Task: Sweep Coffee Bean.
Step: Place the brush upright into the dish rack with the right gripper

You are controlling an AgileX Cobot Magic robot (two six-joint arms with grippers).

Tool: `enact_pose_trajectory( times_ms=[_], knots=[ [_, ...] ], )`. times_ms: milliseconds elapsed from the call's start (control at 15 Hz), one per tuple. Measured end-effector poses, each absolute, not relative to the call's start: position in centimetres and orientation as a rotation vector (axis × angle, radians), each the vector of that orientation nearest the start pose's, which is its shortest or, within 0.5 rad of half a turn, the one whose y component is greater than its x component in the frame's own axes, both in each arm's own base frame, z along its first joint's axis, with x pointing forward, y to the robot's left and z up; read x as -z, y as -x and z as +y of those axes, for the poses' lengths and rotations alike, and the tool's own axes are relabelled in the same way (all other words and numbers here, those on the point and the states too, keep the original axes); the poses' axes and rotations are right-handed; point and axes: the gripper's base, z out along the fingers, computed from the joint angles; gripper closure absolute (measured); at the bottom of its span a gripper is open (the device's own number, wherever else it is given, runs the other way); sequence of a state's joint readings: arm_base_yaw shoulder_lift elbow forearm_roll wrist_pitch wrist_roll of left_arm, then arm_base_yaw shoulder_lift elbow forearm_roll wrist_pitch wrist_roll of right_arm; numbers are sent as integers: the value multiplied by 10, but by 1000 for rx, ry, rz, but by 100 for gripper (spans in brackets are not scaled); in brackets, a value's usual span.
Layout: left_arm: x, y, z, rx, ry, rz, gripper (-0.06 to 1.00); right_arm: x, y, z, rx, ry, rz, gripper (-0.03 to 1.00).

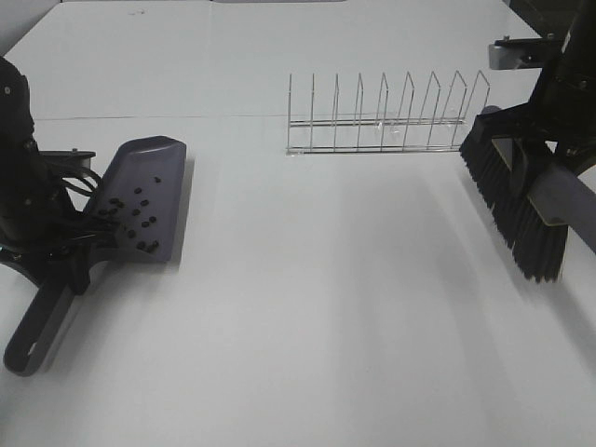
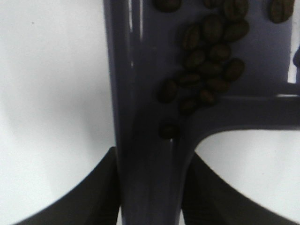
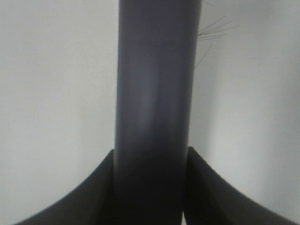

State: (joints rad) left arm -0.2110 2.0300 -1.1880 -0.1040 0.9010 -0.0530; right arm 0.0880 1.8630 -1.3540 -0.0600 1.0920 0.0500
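Note:
The grey dustpan [image 1: 144, 197] is at the left of the table, its long handle [image 1: 37, 331] pointing toward the front edge. Several dark coffee beans [image 1: 135, 216] lie inside the pan; the left wrist view shows them [image 2: 206, 61] clustered near the handle end. My left gripper [image 1: 67, 261] is shut on the dustpan handle [image 2: 150, 178]. My right gripper [image 1: 549, 158] is shut on the grey brush handle [image 3: 152, 117]. It holds the black-bristled brush [image 1: 512, 200] raised at the right. No beans show on the table.
A wire dish rack [image 1: 384, 119] stands at the back centre-right on the white table [image 1: 326, 307]. A table seam runs across behind the dustpan.

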Motion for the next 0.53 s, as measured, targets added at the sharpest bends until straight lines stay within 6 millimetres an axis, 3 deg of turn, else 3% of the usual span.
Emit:
enact_pose_trajectory(
  times_ms=[267, 333, 533],
  knots=[
    [-114, -340, -87, 222, -136, 3231, 64, -190, -383, 16, 99, 51, 3091, 69],
    [-114, -340, -89, 264, -138, 3228, 64, -181, -406, 16, 120, 55, 3100, 69],
    [-114, -339, -89, 268, -142, 3233, 64, -176, -433, 15, 156, 53, 3098, 69]
  ],
)
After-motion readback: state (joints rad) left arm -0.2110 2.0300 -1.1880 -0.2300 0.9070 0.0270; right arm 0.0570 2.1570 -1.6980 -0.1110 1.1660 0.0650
